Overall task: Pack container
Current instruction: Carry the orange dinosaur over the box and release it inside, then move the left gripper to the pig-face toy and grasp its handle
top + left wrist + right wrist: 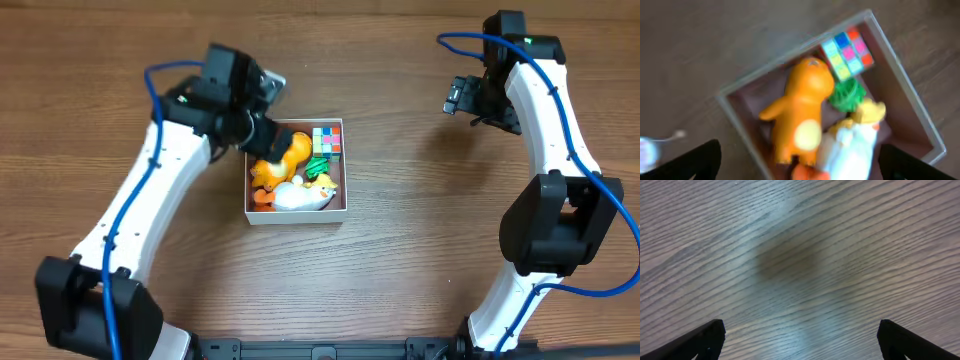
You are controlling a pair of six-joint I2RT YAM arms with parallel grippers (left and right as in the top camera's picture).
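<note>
The container (296, 216), a small white-walled box with a mauve inside (900, 120), sits mid-table. In it lie an orange figure (802, 115), a multicoloured cube (846, 52), a green piece (849, 94) and a white-and-yellow toy (852, 145). My left gripper (255, 135) hovers over the box's far left corner. It is open (802, 170), with its black fingertips (705, 160) wide apart on either side of the orange figure and not touching it. My right gripper (462, 100) hangs open (802, 345) over bare wood at the far right, holding nothing.
The wooden table (420, 260) surrounds the box. A small blurred pale object (647, 152) lies on the wood left of the box in the left wrist view. The right arm's base (550, 235) stands at the right, the left arm's base (213, 348) at the near left.
</note>
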